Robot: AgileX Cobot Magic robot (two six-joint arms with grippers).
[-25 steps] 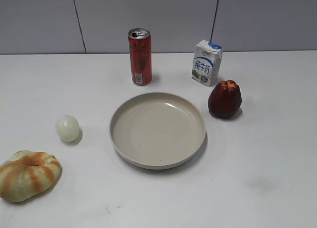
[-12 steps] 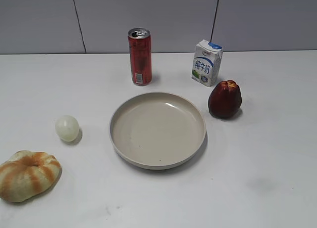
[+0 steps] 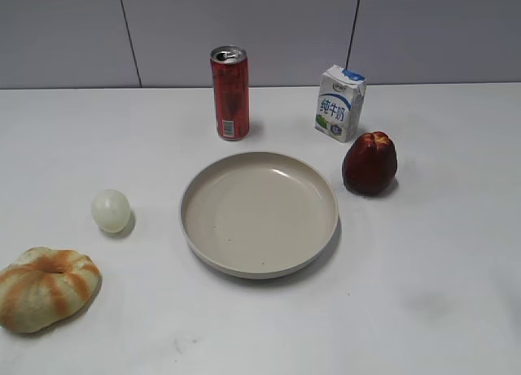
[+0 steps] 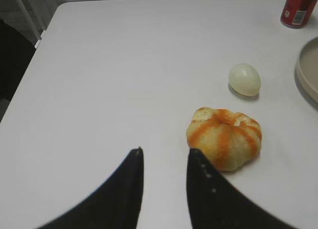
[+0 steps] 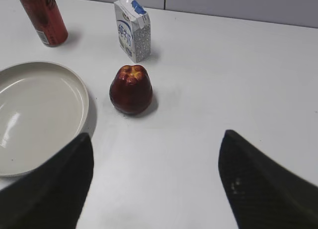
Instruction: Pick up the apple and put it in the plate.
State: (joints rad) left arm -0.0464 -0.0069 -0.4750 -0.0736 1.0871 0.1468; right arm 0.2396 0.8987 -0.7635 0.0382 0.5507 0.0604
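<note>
The dark red apple (image 3: pixel 369 163) stands upright on the white table, just right of the beige plate (image 3: pixel 259 265). In the right wrist view the apple (image 5: pixel 131 90) sits ahead of my right gripper (image 5: pixel 157 137), between the plate (image 5: pixel 79 97) and open table. The right gripper is open wide and empty, well short of the apple. My left gripper (image 4: pixel 165 153) is open and empty, over bare table left of the bread ring (image 4: pixel 224 137). Neither gripper shows in the exterior view.
A red can (image 3: pixel 230 93) and a milk carton (image 3: pixel 339 102) stand behind the plate, the carton close behind the apple. A pale round ball (image 3: pixel 111 210) and the orange-striped bread ring (image 3: pixel 45 287) lie left of the plate. The table's left edge (image 4: pixel 30 60) is near.
</note>
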